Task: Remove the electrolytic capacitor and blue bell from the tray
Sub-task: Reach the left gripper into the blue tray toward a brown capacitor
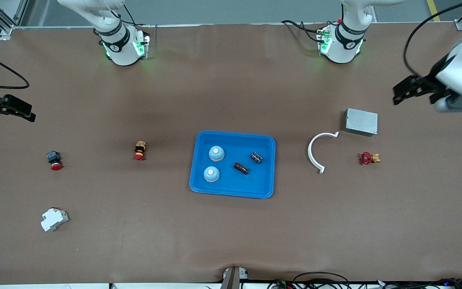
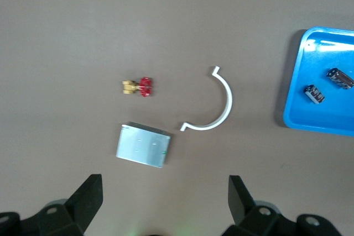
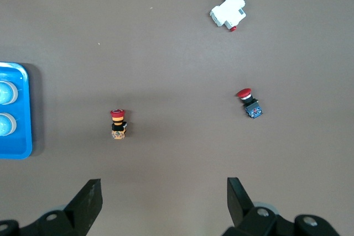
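- The blue tray [image 1: 263, 141] sits mid-table and holds two bells [image 1: 216, 153] toward the right arm's end and two capacitors [image 1: 256, 157] toward the left arm's end, all four apart from one another.
- Only the front view shows the whole tray. The left wrist view catches just one end of it with both capacitors; the right wrist view catches its edge with slices of the two bells.
- The left gripper [image 1: 400, 93] hangs over bare table at the left arm's end, fingers spread wide and holding nothing; the wrist view shows the open gap between its fingers [image 2: 88, 197].
- Under it lie a grey metal box [image 1: 361, 122], a white curved clip [image 1: 316, 153] and a red-handled brass valve [image 1: 369, 158], all apart from each other; the clip lies between the tray and the valve.
- The right gripper [image 1: 22, 111] waits over the table edge at the right arm's end, likewise spread and empty.
- Its wrist view shows an orange-bodied red button [image 3: 118, 124], a blue-bodied red button [image 3: 249, 103] and a white breaker [image 3: 228, 11], widely spaced.
- Bare brown table [image 1: 231, 241] surrounds the tray on every side, with the widest open strip farthest from the front camera.
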